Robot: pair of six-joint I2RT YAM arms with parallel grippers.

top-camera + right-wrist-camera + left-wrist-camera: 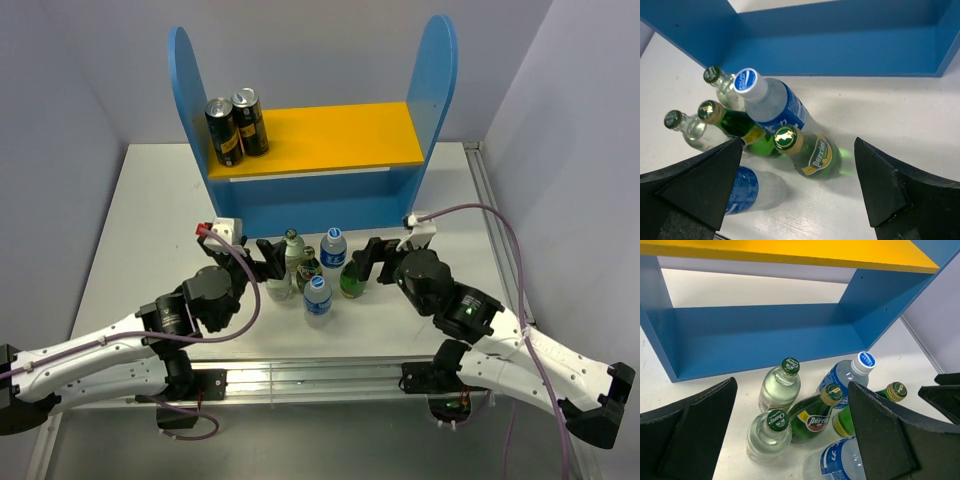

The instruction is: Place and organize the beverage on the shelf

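with left gripper and right gripper fingers spread wide and empty, pick from the bottles bunched on the table just before the shelf (say the green one nearest the right); grip the body squarely, lift straight, spare the neighbours.

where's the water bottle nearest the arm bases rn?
Top view: the water bottle stands at the cluster's near edge, centre of the table, a green bottle just behind it.

6 upright bottles clustered just before blue shelf
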